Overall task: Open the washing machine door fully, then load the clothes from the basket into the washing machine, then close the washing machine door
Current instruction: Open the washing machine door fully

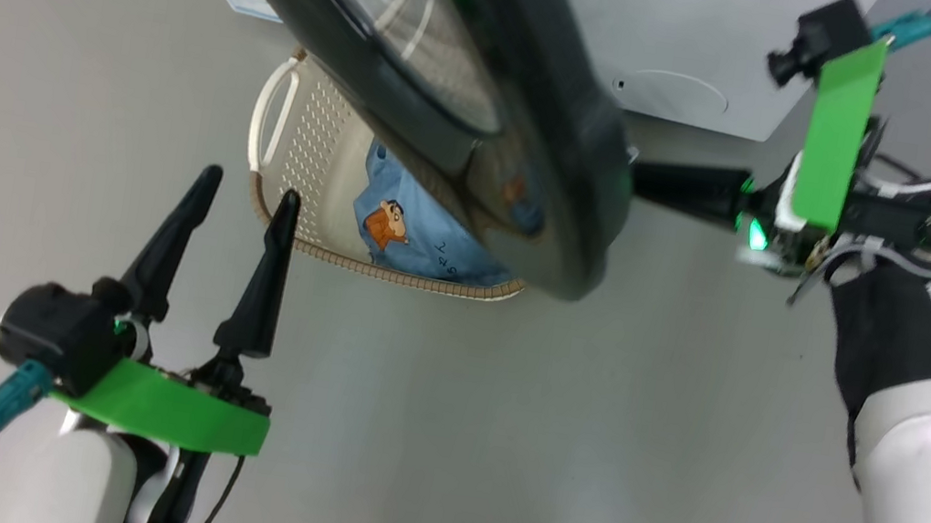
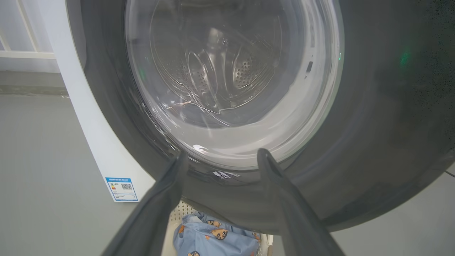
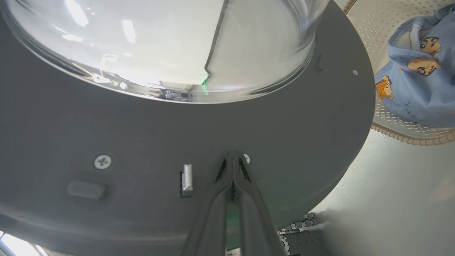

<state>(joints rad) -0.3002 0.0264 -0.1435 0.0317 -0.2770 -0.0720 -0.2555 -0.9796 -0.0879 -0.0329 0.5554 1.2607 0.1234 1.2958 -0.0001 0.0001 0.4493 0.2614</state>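
The washing machine door [image 1: 525,169] stands partly swung out from the white washing machine [image 1: 721,32], its black rim hanging over the basket [image 1: 307,146]. The clothes [image 1: 405,234], light blue with cartoon figures, lie in the basket. My right gripper [image 1: 639,180] is shut, its tip pressed against the door's grey inner face [image 3: 106,124] below the glass bowl [image 3: 160,46]. In the right wrist view the right gripper [image 3: 233,156] rests beside a metal latch [image 3: 187,175]. My left gripper [image 1: 249,188] is open and empty, left of the basket. The left wrist view has the left gripper [image 2: 223,154] facing the door's outer glass [image 2: 227,78].
A blue label [image 2: 122,189] is stuck low on the machine's white front [image 2: 89,117]. A round hatch [image 1: 671,89] shows on the machine's lower panel. Grey floor [image 1: 540,439] spreads in front of the basket and between my arms.
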